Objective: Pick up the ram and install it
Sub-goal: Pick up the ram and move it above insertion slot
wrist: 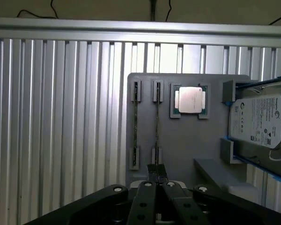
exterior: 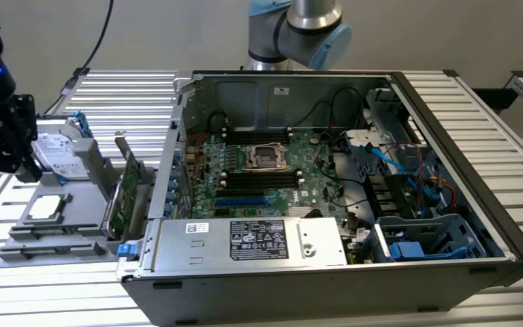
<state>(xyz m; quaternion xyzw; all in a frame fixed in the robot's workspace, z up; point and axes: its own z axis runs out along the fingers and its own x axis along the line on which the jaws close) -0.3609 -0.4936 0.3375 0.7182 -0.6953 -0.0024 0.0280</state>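
Two slim dark ram sticks stand on edge in the slots of a grey holder tray (wrist: 187, 140): one ram stick (wrist: 157, 124) and a second ram stick (wrist: 135, 124) beside it. My gripper (wrist: 157, 172) hangs above the tray with its black fingers pressed together and nothing between them, its tips over the near end of the first stick. In the exterior view the gripper (exterior: 27, 170) hovers at the far left above the tray (exterior: 57, 228), well apart from the open computer case (exterior: 334, 272).
The tray also carries a square CPU (wrist: 189, 100), a silver hard drive (wrist: 258, 121) and an upright green expansion card (exterior: 127, 194). In the case, the motherboard (exterior: 261, 170) shows black memory slots (exterior: 259, 180). Ribbed aluminium table (wrist: 61, 131) surrounds everything.
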